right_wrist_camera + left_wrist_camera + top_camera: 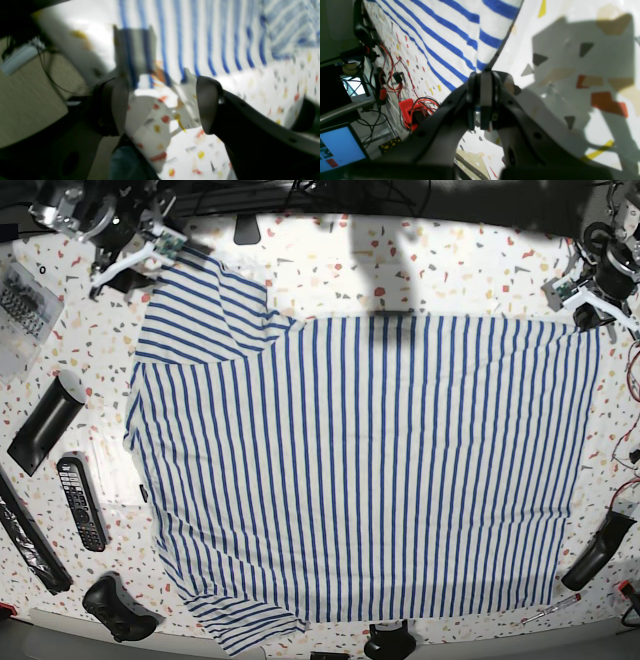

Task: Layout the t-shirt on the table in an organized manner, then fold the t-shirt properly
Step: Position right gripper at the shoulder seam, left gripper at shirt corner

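— Looking for the hidden parts first: what can't you make out?

— The right wrist view is badly blurred. The right end effector (160,105) shows two dark fingers (208,105) standing well apart, released, with speckled worktop visible in the gap between them. The striped cloth of the shirt lies above that gap. In the base view the right arm is partly cut off at the upper left corner, beside the sleeve.

— And the other arm?

— The left end effector (483,100) is clenched on the t-shirt (370,480); in the left wrist view its fingers press together on a corner of striped cloth that rises from them. The fingers hide the pinched edge itself. In the base view that arm sits at the upper right corner of the shirt, half cropped by the frame.

— How does the shirt look?

— White with thin blue stripes, spread nearly flat across the middle of the worktop (450,270). The hem side runs down the base view's right, straight and smooth. One sleeve points to the upper left with a few folds near the shoulder; the other lies at the bottom left, its tip curled. A small dark tag shows at the left edge.

— Anything else around it?

— A remote control (82,502), a black game controller (118,608) and a long dark bar (45,425) lie left of the shirt, apart from it.
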`<state>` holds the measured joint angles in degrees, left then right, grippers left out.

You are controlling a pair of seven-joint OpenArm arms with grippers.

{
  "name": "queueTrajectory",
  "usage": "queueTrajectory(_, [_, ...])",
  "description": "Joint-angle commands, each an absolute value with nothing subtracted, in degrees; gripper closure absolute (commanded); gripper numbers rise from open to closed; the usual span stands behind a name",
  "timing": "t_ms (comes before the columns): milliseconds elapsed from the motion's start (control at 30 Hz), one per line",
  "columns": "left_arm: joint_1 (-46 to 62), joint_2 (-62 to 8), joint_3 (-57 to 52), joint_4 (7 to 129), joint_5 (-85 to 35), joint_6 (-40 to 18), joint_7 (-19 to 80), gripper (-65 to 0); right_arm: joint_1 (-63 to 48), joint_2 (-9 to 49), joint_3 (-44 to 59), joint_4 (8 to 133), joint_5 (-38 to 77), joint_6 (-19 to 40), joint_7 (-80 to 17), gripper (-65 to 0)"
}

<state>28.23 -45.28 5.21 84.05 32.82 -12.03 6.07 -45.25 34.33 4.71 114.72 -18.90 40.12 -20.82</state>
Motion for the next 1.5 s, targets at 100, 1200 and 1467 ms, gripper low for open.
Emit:
queueTrajectory(100, [28.42,-46.22,4.97,84.36,32.56,-12.38,6.42,0.0,-44.53,35.09,1.19,115.24,-19.81,40.00,-20.32,-41.1])
queueTrajectory(1200, [28.40,-46.22,4.97,84.36,32.56,-12.38,6.42,0.0,-40.05,35.24,-0.40,123.66,-4.25,40.00,-37.15,-40.9])
queueTrajectory(1467, [28.40,-46.22,4.97,84.36,32.56,-12.38,6.42,0.0,-40.03,35.24,-0.40,122.10,-4.49,40.00,-37.36,-40.9])
